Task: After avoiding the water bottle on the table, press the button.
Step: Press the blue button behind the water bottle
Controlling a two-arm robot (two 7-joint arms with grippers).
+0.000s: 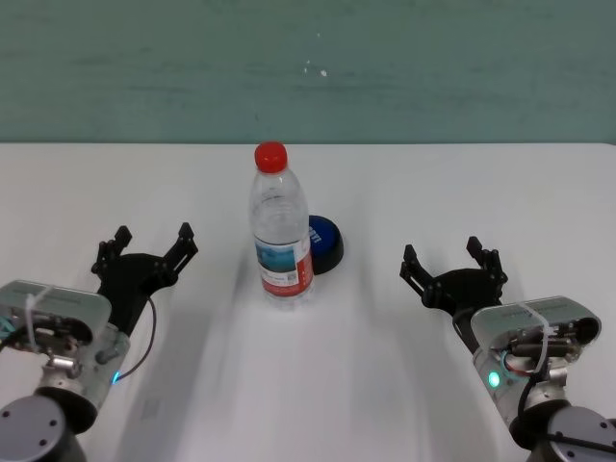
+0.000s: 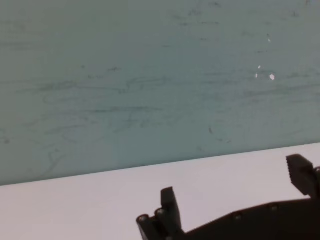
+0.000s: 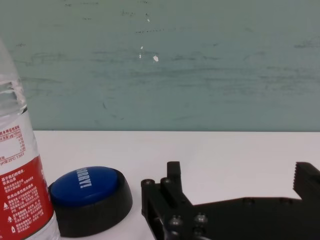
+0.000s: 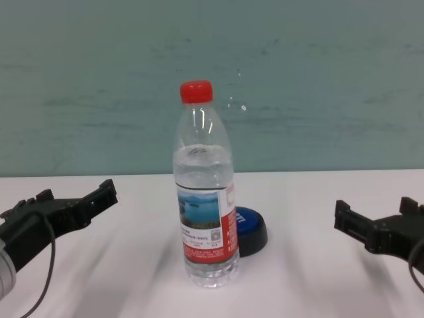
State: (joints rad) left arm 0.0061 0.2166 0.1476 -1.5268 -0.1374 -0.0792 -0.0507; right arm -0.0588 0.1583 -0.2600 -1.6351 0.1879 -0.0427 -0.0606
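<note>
A plain white table [image 1: 404,183] runs back to a straight far edge against a scuffed teal wall [image 1: 308,67].

Left gripper [image 1: 154,243]: jaws apart, holding nothing, hovering over the near left part of the table, well apart from the water bottle [image 1: 281,231]. In its wrist view only bare tabletop lies between and beyond the fingers [image 2: 169,207], up to the far edge.

Right gripper [image 1: 452,262]: jaws apart, holding nothing, over the near right part of the table. Open white surface separates it from the button [image 1: 324,243], which lies ahead of it and toward the centre.

The water bottle stands upright at the table's centre, red cap on, roughly midway between the two grippers. The button sits just behind it and slightly toward the robot's right. From the head and chest views, the bottle covers the button's left portion; the right wrist view shows the blue dome [image 3: 85,185] largely exposed beside the bottle's label. Contact between bottle and button cannot be determined.

Bare table extends on both flanks of the bottle and behind the button to the far edge.
</note>
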